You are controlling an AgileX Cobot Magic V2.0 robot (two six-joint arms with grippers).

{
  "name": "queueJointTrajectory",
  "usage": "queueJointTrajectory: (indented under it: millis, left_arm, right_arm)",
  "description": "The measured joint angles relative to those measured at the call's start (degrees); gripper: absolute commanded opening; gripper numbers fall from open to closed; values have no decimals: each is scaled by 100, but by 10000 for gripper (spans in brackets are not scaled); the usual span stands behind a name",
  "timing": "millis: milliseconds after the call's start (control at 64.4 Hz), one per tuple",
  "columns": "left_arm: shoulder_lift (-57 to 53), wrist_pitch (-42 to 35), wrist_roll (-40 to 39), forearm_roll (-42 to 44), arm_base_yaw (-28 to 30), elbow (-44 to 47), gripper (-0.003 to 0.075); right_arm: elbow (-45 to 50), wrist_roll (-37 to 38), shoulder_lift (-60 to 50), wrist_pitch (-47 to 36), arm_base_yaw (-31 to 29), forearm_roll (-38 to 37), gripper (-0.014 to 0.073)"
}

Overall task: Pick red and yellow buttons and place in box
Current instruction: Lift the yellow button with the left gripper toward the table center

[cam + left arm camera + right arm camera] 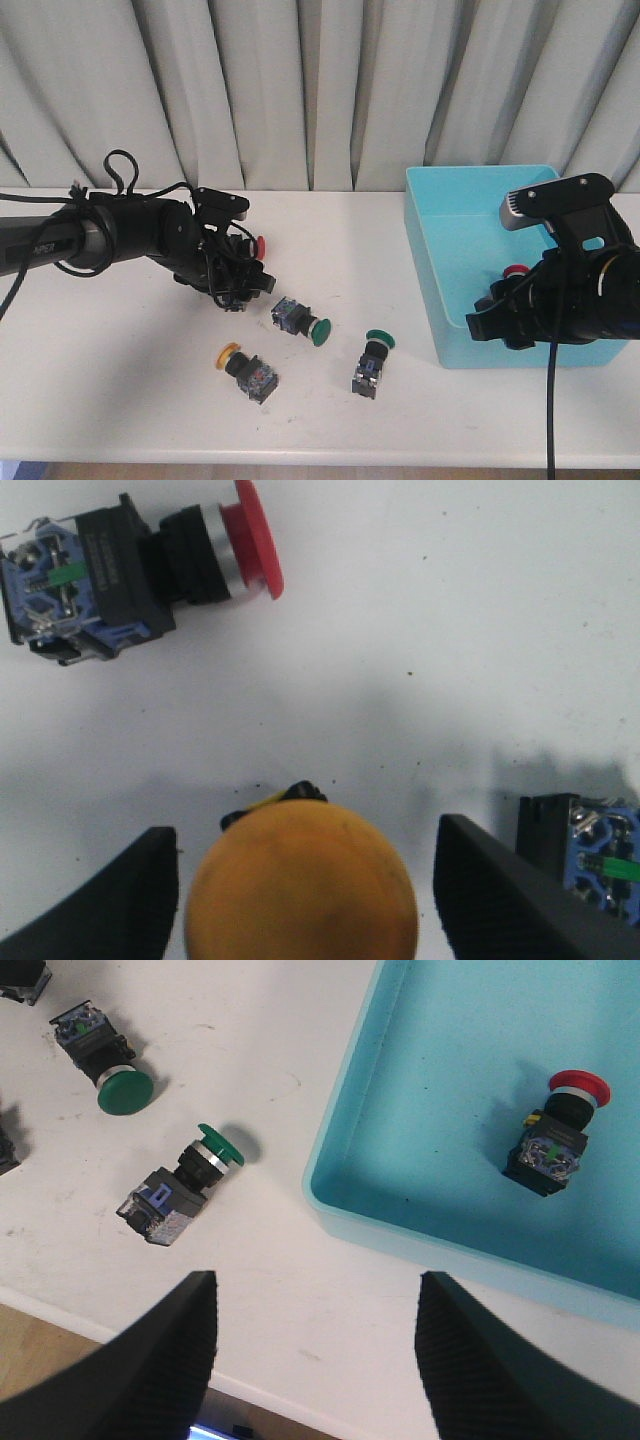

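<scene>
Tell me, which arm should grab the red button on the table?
Left. The red button lies right beside the left gripper; the right gripper hangs over by the box, far across the table.

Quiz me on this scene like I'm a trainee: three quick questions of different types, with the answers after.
1. True or false: the box holds a green button.
2. How many green-capped buttons lie on the table? A one, B two, C three.
3. Fill in: the cap between the fingers of the left pincer is ___ in colour.

Key: 1 false, it holds only a red button. 2 B. 3 yellow.
</scene>
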Motion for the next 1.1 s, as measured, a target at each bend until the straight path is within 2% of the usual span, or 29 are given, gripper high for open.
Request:
queueJointTrajectory:
  millis: [280,435,745,1102]
  left_arm:
    - [0,-67,1,0,0,-18,271]
    - [0,-73,1,2,0,-18,190]
    - [-101,115,53,2,0,-18,171]
    - [-1526,925,844,9,0,44,171]
  right_arm:
    - [2,0,0,0,0,0,436]
    - [2,0,0,0,0,0,436]
    - [2,0,0,6,0,0,436]
    - [2,0,0,6,0,0,436]
